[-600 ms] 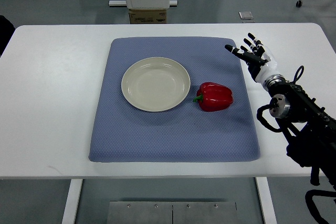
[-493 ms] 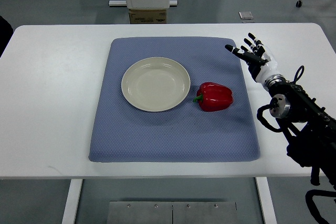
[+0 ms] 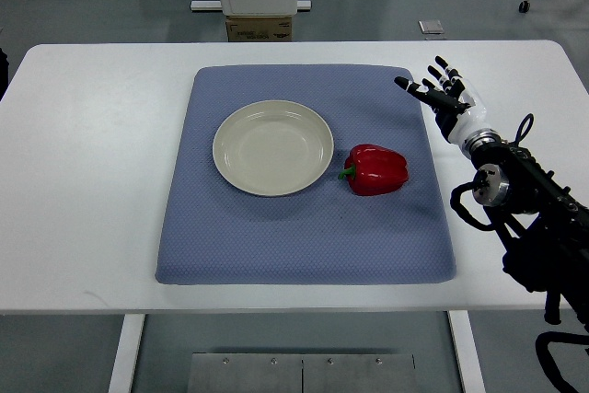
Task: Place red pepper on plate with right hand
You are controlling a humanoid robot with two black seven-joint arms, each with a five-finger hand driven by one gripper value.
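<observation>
A broad white rectangular table (image 3: 92, 181) fills most of the top view, standing on a grey floor. On its middle lies a large blue-grey woven fabric mat (image 3: 304, 236), roughly square with rounded corners, its edges well inside the table's edges.

From the picture's right edge comes the robot's black jointed right arm (image 3: 538, 218), with loose black cables looped beside it and a round silver wrist joint; it lies over the table's right part, beside the mat's right edge.

On the mat, left of centre and toward the far side, sits a round cream-coloured shallow plate (image 3: 273, 147) with nothing on it. Just right of the plate, near its rim but apart from it, lies the glossy red bell pepper (image 3: 375, 169), resting on its side on the mat with its short green stem pointing left toward the plate.

At the end of the arm is the right hand (image 3: 447, 98), white at the palm with black fingers (image 3: 431, 74). The fingers are spread and extended, pointing away from the robot and slightly to the left, with the thumb reaching out over the mat's far right corner. The hand holds nothing and touches neither the pepper nor the plate; it is well apart from the pepper, further from the robot and to the right of it.

Beyond the table's far edge stand a small brown cardboard box (image 3: 259, 28) and a white machine base.
</observation>
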